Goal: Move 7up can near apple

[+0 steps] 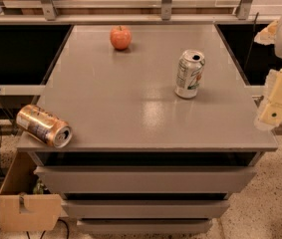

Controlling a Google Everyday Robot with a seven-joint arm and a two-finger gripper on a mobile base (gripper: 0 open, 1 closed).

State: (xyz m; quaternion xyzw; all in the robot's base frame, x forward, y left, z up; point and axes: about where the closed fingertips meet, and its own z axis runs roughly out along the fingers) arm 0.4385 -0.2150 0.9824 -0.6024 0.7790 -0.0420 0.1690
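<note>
The 7up can [189, 74] stands upright on the right half of the grey table [130, 108], silver-white with green lettering and an open pull-tab top. The red-orange apple [120, 37] sits at the far middle of the table, well to the left of and behind the can. My gripper [278, 99] is at the right edge of the view, beside the table's right side, to the right of the can and apart from it. It holds nothing that I can see.
A gold-orange can [44, 125] lies on its side at the table's front left corner. Drawers [145, 179] run under the tabletop. A metal rail with posts [167, 4] crosses behind the table. A cardboard piece [28, 212] sits on the floor at lower left.
</note>
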